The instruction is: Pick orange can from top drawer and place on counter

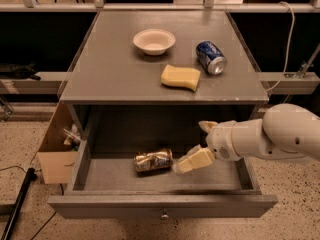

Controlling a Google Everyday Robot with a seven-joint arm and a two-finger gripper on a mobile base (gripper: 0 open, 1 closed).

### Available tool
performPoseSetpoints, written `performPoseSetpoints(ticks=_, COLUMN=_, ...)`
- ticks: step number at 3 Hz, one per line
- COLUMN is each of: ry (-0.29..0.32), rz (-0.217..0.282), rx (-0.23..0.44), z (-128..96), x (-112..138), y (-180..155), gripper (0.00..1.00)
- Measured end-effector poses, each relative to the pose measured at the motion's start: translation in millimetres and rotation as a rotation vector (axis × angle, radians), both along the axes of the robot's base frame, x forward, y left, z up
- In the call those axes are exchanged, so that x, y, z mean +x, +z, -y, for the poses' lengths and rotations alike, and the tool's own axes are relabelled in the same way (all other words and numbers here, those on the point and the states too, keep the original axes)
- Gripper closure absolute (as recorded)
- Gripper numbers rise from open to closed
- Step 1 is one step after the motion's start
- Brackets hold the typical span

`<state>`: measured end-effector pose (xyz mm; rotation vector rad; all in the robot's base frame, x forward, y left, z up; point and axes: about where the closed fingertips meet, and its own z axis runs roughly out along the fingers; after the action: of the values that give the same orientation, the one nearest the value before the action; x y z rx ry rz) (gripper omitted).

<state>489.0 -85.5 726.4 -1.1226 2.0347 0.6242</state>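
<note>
The orange can point(153, 160) lies on its side on the floor of the open top drawer point(162, 206), near its middle. My gripper point(198, 144) is inside the drawer just right of the can, open. Its lower cream finger point(194, 161) reaches almost to the can's right end; the upper finger point(206, 126) sits higher and further back. The can is not held. The grey counter point(115, 69) spreads above the drawer.
On the counter stand a white bowl point(154, 41), a yellow sponge point(180, 77) and a blue can point(210, 57) lying on its side. A cardboard box point(56, 151) with clutter stands left of the cabinet. A black pole point(16, 204) lies on the floor at the left.
</note>
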Motion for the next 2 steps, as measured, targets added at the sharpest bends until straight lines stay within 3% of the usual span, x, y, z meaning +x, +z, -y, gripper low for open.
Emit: performPoseSetpoints(ticks=2, ry=-0.009, rz=0.016, rx=0.017, z=-21.8, x=18.0, y=-13.2, gripper=0.0)
